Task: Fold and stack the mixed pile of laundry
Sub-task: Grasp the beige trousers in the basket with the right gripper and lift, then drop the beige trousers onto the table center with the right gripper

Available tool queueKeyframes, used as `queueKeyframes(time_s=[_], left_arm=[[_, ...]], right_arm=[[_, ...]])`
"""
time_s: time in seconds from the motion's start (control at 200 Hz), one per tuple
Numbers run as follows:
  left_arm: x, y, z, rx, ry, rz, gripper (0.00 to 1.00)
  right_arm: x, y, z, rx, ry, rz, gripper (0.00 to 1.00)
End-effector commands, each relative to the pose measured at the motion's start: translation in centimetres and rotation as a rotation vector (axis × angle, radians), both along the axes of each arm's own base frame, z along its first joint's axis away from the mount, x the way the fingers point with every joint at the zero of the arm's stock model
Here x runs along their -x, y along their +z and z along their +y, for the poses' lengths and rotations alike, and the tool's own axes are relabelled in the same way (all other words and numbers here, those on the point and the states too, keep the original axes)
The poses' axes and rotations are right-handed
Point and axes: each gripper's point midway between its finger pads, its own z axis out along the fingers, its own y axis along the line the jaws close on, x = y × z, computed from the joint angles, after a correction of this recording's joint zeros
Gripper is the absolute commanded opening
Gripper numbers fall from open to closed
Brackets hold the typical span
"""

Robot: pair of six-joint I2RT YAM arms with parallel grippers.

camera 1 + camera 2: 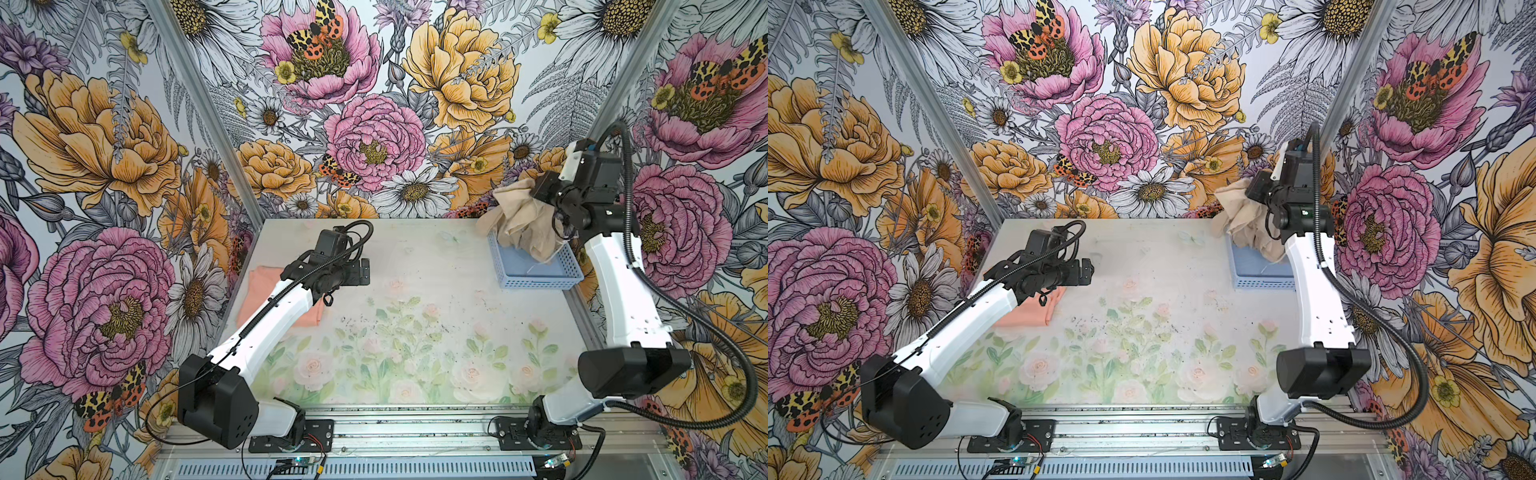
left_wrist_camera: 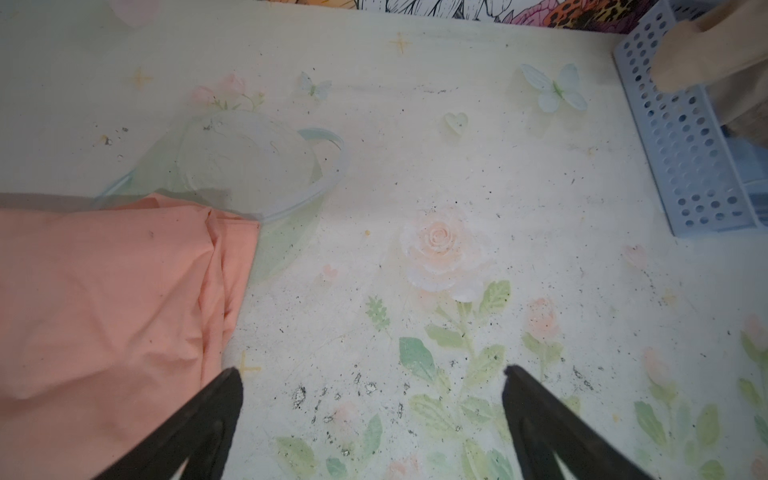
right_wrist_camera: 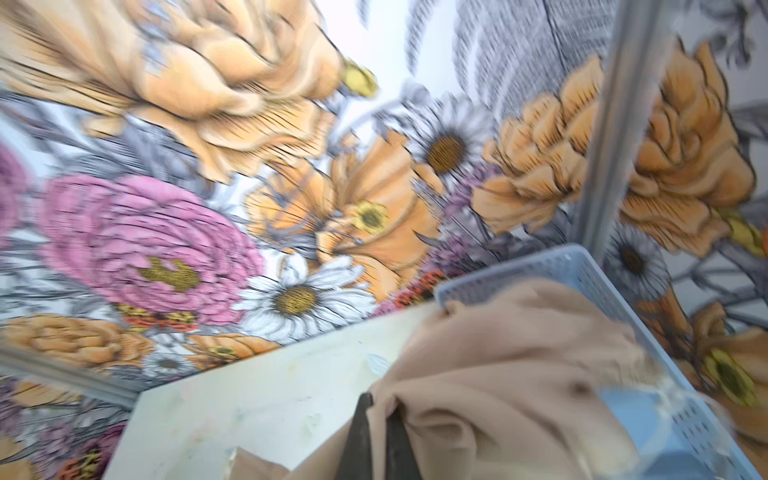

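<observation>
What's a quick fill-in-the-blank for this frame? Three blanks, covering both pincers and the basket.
1. The right pincer is shut on the ______ garment, held up over the light blue basket.
2. In both top views the basket sits at the far ______ corner of the table.
3. The left pincer is ______, holding nothing, near the peach T-shirt.

Missing words: beige; right; open.
</observation>
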Motion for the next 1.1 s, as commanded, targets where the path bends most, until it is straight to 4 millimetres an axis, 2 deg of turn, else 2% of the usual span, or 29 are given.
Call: queueKeyframes(time_s=[0.0, 0.15, 0.24, 0.335, 0.425, 0.445, 0.525, 0.6, 0.686, 0.796, 0.886, 0.946, 1.016, 1.096], left_arm=[[0.1, 1.7, 0.4, 0.02, 0.036, -0.065, 0.99], [0.8, 2.8, 1.3, 0.019, 0.06, -0.102, 0.99], [1.2, 3.0, 2.0, 0.015, 0.085, -0.118, 0.99], [1.8, 3.4, 3.3, 0.01, 0.134, -0.138, 0.99], [2.5, 4.1, 4.5, 0.033, 0.175, -0.163, 0.99], [2.6, 4.2, 5.3, 0.018, 0.206, -0.174, 0.99], [3.2, 4.6, 6.5, 0.032, 0.24, -0.192, 0.99], [3.6, 4.6, 7.2, 0.042, 0.252, -0.196, 0.99], [3.9, 4.1, 7.8, 0.038, 0.268, -0.182, 0.99], [4.2, 2.8, 6.8, 0.063, 0.226, -0.141, 0.99], [4.3, 1.4, 5.5, 0.073, 0.186, -0.098, 0.99], [4.4, 0.6, 4.0, 0.083, 0.14, -0.069, 0.99], [4.8, -0.5, 1.6, 0.088, 0.066, -0.029, 0.99], [5.7, -2.0, -1.8, 0.091, -0.037, 0.017, 0.99]], right_arm=[[3.4, 4.5, 4.3, -0.016, 0.178, -0.08, 0.0], [8.5, 11.2, 9.5, -0.059, 0.374, -0.227, 0.0], [10.9, 13.9, 12.6, -0.121, 0.515, -0.278, 0.0], [12.2, 14.6, 15.8, -0.219, 0.671, -0.251, 0.0], [12.9, 13.4, 19.2, -0.273, 0.79, -0.183, 0.0], [13.0, 13.0, 19.9, -0.281, 0.808, -0.165, 0.0], [12.2, 10.4, 21.4, -0.304, 0.817, -0.082, 0.0], [10.3, 7.0, 21.1, -0.324, 0.747, 0.001, 0.0], [7.3, 1.4, 20.2, -0.351, 0.643, 0.124, 0.0], [3.4, -8.0, 19.1, -0.345, 0.518, 0.314, 0.0], [1.0, -15.2, 18.0, -0.28, 0.43, 0.439, 0.3], [0.2, -18.7, 16.6, -0.212, 0.347, 0.493, 0.41], [0.2, -20.7, 15.2, -0.146, 0.276, 0.517, 0.48], [1.0, -21.3, 14.0, -0.074, 0.211, 0.524, 0.57]])
